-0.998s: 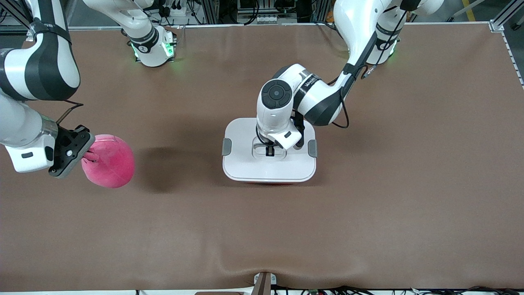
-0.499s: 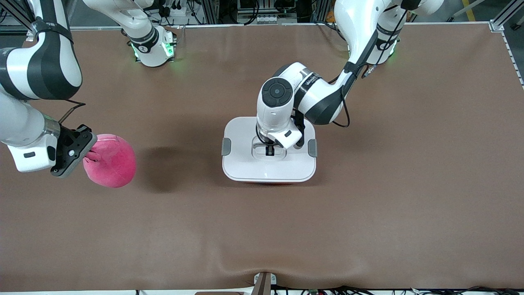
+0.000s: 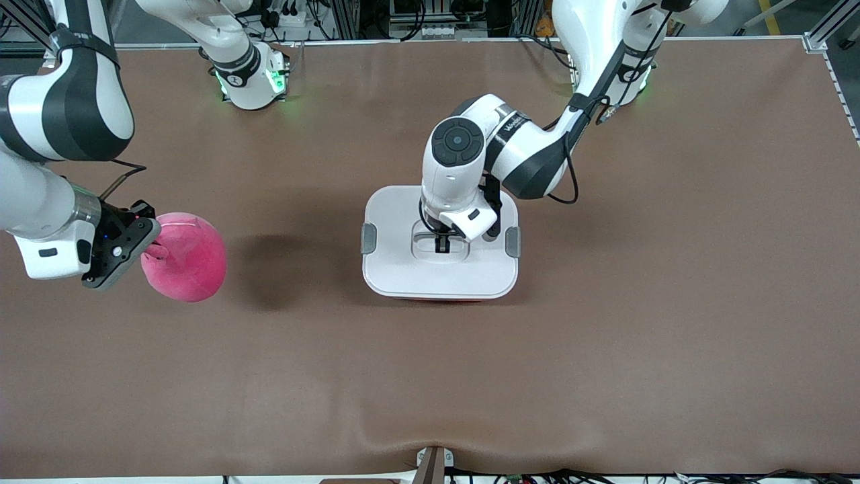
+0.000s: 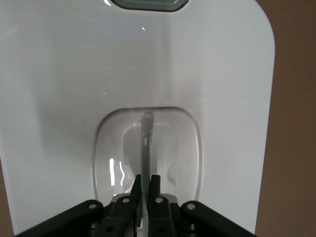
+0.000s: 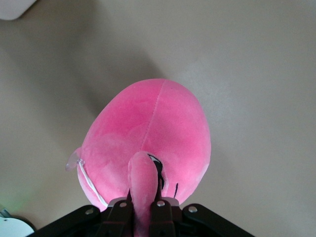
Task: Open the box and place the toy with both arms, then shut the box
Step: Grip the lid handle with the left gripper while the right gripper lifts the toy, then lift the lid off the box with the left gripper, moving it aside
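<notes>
Hanging by an ear, toy (image 5: 148,143) in right gripper (image 5: 143,207) jaws – above table (image 3: 605,336)

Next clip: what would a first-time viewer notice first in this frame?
The bright pink plush toy, held up over the table near the right arm's end, its ear pinched in the right gripper. Next, the white-lidded box mid-table, with the left gripper reaching straight down into the lid's recess, its jaws shut on the thin grey handle.
</notes>
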Available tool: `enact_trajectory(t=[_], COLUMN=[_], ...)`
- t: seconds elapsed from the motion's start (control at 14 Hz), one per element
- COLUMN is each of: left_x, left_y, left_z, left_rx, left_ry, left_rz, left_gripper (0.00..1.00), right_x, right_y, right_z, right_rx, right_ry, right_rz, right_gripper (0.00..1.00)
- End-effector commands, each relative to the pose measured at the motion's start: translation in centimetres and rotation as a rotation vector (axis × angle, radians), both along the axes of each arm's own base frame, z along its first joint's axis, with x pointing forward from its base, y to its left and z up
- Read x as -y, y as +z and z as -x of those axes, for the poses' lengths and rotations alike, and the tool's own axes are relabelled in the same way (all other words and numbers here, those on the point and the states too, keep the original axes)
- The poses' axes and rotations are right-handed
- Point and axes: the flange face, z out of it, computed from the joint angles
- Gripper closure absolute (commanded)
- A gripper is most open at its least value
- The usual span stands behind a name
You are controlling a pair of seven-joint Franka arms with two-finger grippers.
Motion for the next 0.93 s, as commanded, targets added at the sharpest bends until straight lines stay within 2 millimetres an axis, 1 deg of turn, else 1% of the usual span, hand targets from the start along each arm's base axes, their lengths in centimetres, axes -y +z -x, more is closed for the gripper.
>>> enact_trajectory(t=[0.0,0.07,0.14,0.29,0.36,0.43,0.5,0.57,0.64,0.71,0.86], left_x=[-0.5,-0.6,-0.7,-1.1,-1.9,-3.1,-3.8,-5.1,-6.4,-7.8,-11.2], left_y=[2.1,2.0,2.0,2.9,4.3,5.2,6.5,7.4,8.2,8.9,9.3], left_z=[0.5,0.6,0.8,0.7,0.2,-0.6,-0.9,-1.7,-2.3,-3.1,-5.3], left_rx=[0.013,0.004,-0.004,-0.004,0.010,0.015,0.027,0.030,0.029,0.029,0.035], left_ry=[-0.025,-0.027,-0.031,-0.038,-0.037,-0.028,-0.037,-0.045,-0.053,-0.062,-0.088], left_rz=[-0.018,-0.026,-0.034,-0.036,-0.024,-0.022,-0.012,-0.009,-0.010,-0.011,-0.012], left_gripper=[1.00,1.00,1.00,1.00,1.00,1.00,1.00,1.00,1.00,0.99,1.00], right_x=[-2.0,-2.3,-3.2,-4.1,-4.5,-4.9,-5.5,-6.1,-6.9,-8.1,-10.5], right_y=[1.7,1.7,1.6,1.8,2.4,2.5,2.6,2.8,3.7,4.3,4.2], right_z=[0.6,0.7,0.8,1.0,1.0,1.1,1.3,1.3,1.3,1.3,1.7], right_rx=[-0.004,-0.010,-0.012,-0.024,-0.013,-0.019,-0.023,-0.020,-0.006,0.002,-0.005], right_ry=[-0.057,-0.085,-0.098,-0.130,-0.143,-0.149,-0.160,-0.177,-0.203,-0.230,-0.280], right_rz=[-0.005,-0.002,-0.003,-0.027,-0.028,-0.025,-0.025,-0.026,-0.034,-0.051,-0.059], right_gripper=[1.00,1.00,1.00,1.00,1.00,1.00,1.00,1.00,1.00,1.00,1.00])
